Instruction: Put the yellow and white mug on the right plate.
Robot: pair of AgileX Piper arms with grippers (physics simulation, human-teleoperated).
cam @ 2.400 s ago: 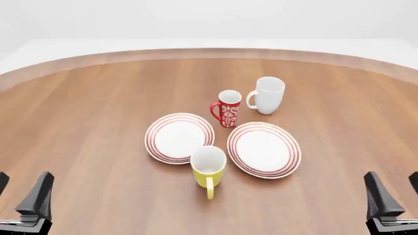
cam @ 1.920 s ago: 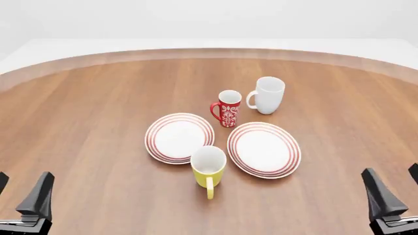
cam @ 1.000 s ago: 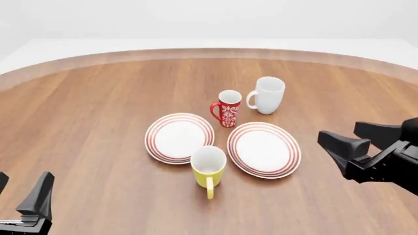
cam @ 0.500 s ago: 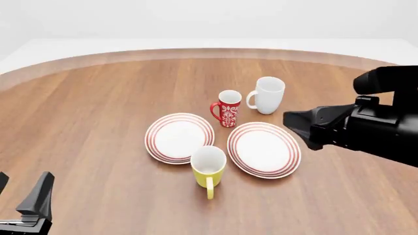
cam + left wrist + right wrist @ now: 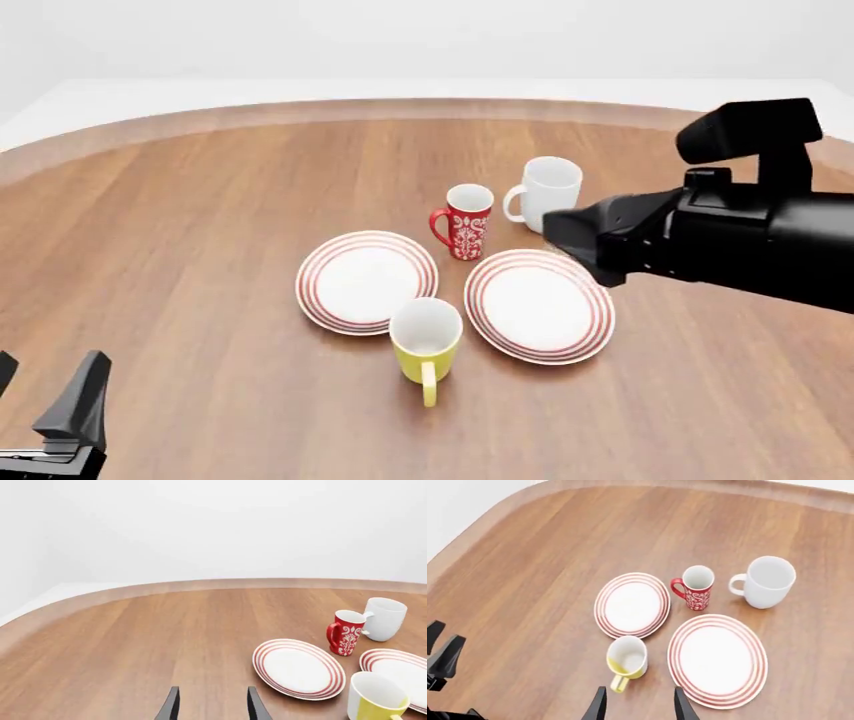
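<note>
Front: high behind the yellow and white mug (image 5: 426, 342). Left wrist: low, beside it. Right wrist: steeply above. All sharing mug and right plate (image 5: 539, 305).

I see the wooden table (image 5: 200, 230) carrying two ringed plates, left plate (image 5: 367, 281) and right plate (image 5: 539, 305), yellow and white mug (image 5: 426, 339) nearest, red patterned mug (image 5: 465, 221) and white mug (image 5: 547, 194) farther.
</note>
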